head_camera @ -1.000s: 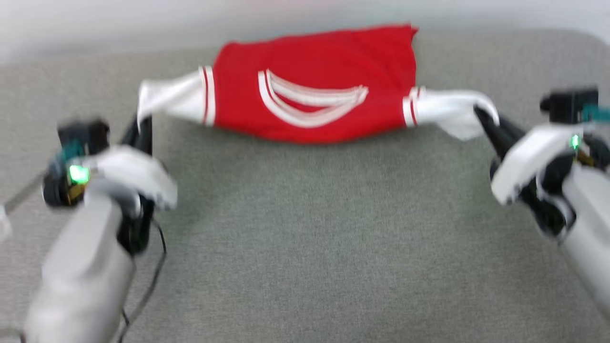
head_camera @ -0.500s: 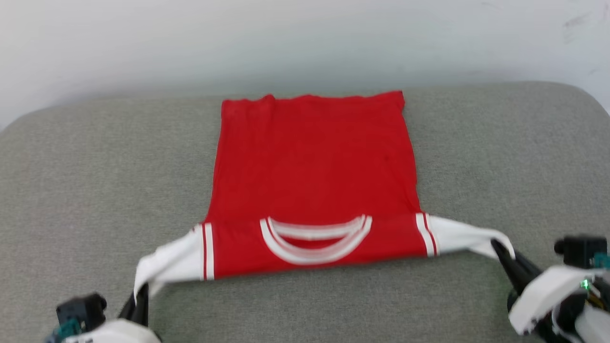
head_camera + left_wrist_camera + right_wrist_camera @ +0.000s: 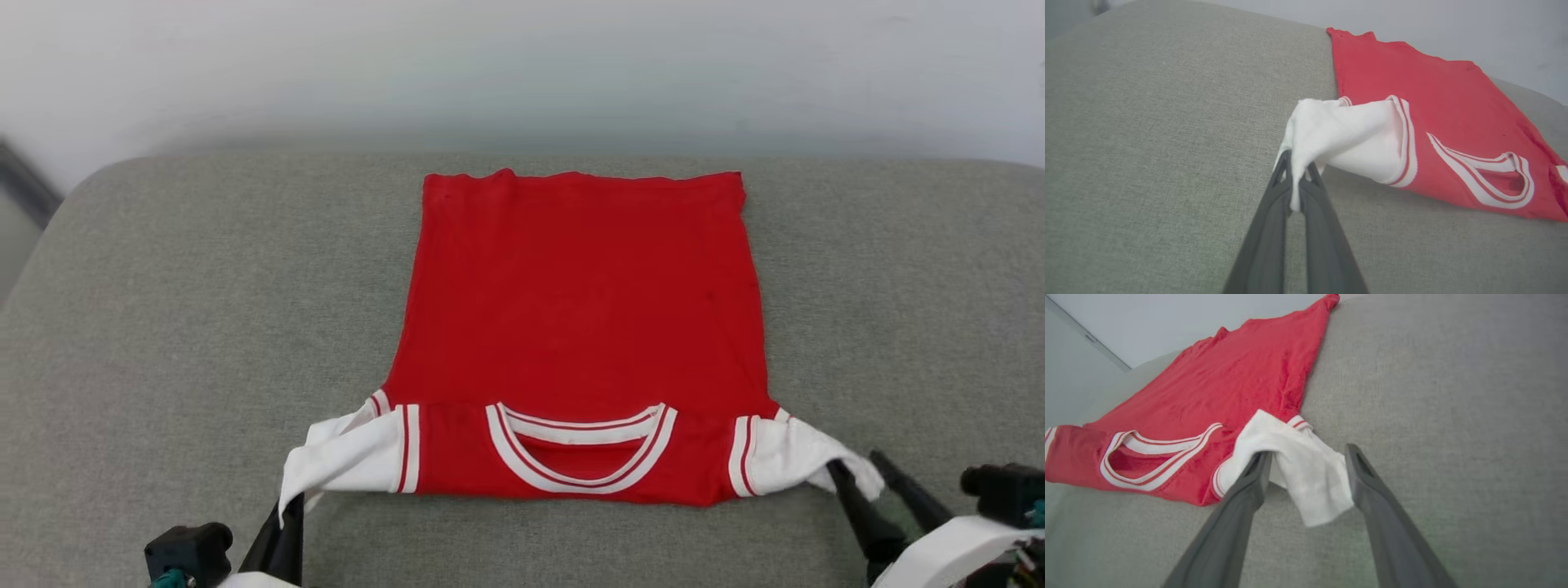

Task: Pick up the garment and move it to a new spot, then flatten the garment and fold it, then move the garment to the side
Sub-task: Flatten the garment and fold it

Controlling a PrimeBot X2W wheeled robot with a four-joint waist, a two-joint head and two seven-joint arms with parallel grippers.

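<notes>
- While the garment [image 3: 584,310] lies spread on the grey cushion [image 3: 188,310], collar toward the robot, the left gripper [image 3: 1295,175] pinches one white sleeve [image 3: 1347,139].
- The right gripper [image 3: 1307,454] is spread, with the other sleeve [image 3: 1306,486] draped between its fingers.

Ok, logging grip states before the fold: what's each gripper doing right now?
Left gripper: closed, pinching the garment by a white sleeve.
Right gripper: open, fingers apart, the other sleeve lying between them.

In the head view, we see the bottom edge cut off the left hand [image 3: 290,510] and right hand [image 3: 855,465]. The white sleeve [image 3: 351,457] of the red jersey-knit shirt [image 3: 580,310] covers the left hand's fingertips there.
</notes>
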